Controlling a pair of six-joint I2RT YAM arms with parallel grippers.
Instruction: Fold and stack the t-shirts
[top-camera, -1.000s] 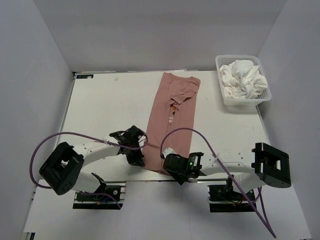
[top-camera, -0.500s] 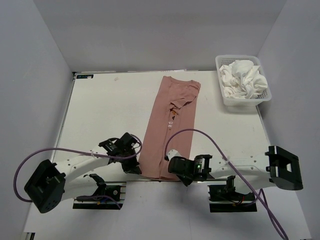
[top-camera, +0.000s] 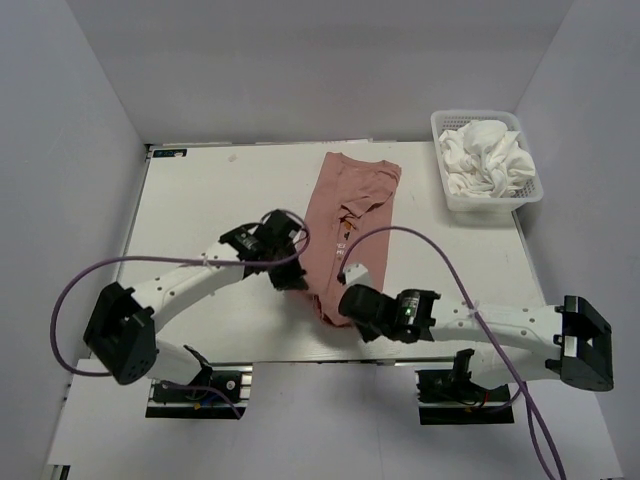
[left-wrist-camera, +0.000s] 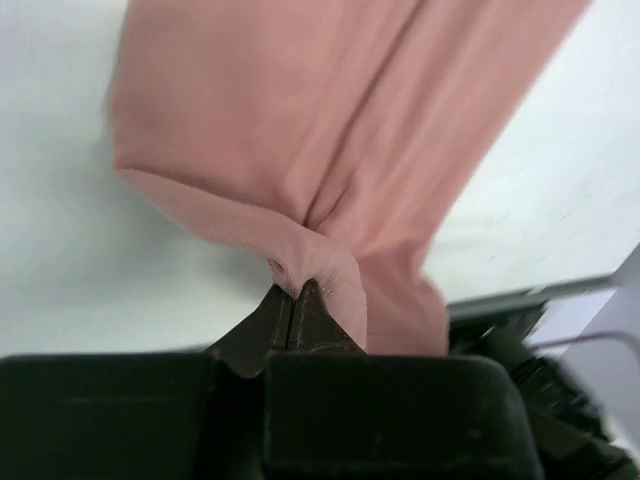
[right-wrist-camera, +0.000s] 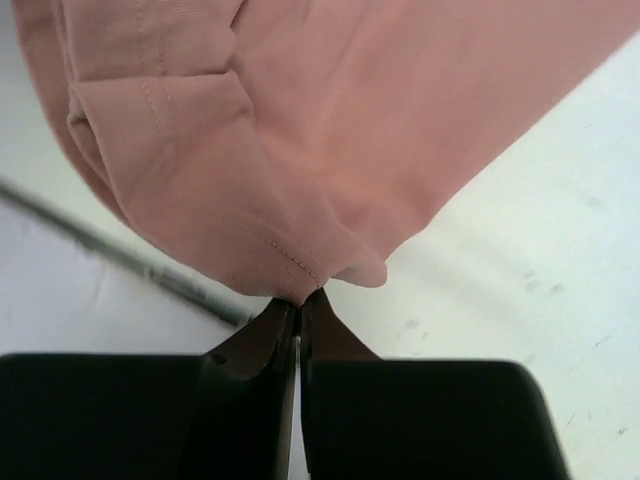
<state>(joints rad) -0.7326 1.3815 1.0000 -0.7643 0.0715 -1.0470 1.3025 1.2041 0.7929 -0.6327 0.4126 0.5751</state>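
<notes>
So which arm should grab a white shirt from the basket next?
Right, probably. The basket of white t-shirts sits at the far right, nearer the right hand. But that hand, like the left hand, is pinching the pink t-shirt, so it must let go first.

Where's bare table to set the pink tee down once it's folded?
The widest bare table is far left, between its left edge and the pink tee. A narrower strip lies between the pink tee and the basket. It is crowded near centre, where the left gripper and right gripper pinch the tee's near end.
</notes>
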